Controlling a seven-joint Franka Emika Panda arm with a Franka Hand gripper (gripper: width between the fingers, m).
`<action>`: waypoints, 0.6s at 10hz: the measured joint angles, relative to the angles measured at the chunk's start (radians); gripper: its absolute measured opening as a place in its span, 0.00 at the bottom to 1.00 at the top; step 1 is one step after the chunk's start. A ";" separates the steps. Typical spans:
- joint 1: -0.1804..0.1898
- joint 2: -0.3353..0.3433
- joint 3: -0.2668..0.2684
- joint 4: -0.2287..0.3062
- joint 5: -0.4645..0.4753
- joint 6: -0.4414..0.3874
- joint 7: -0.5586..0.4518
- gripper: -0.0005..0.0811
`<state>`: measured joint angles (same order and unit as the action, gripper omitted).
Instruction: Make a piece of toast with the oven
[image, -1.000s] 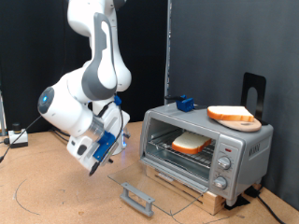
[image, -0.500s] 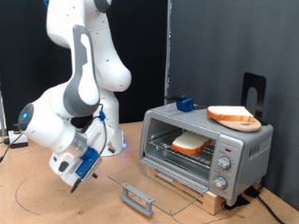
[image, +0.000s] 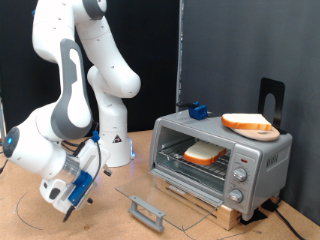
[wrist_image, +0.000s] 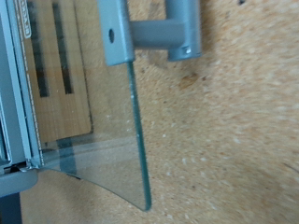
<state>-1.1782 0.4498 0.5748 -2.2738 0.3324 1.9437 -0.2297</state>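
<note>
The silver oven (image: 258, 158) stands at the exterior view's right with its glass door (image: 150, 193) folded down flat and the grey bar handle (image: 148, 212) near the table. The piece of toast (image: 203, 154), pale with a brown crust, lies on the wire rack inside. My gripper (image: 78, 203) hangs low over the table at the exterior view's left, well apart from the door, with nothing seen between its fingers. The wrist view shows only the open glass door (wrist_image: 84, 103), its handle (wrist_image: 154, 28) and the oven's front edge (wrist_image: 11, 103); no fingers appear there.
An orange-brown slice-like piece (image: 250, 124) and a small blue object (image: 197, 111) sit on the oven's top, with a black stand (image: 272, 98) behind. The oven rests on a wooden board (image: 215, 212). A thin cable (image: 25, 208) curves on the table near my gripper. The arm's white base (image: 115, 150) stands behind.
My arm has swung down and towards the exterior view's left, away from the oven. The door stays open flat and the toast has not moved.
</note>
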 joint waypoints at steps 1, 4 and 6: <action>0.018 0.020 0.001 -0.001 -0.018 -0.009 0.011 1.00; 0.086 0.052 0.005 -0.028 -0.038 -0.001 0.045 1.00; 0.109 0.052 0.019 -0.054 -0.033 0.007 0.048 1.00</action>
<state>-1.0688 0.5014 0.5940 -2.3280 0.2993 1.9506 -0.1821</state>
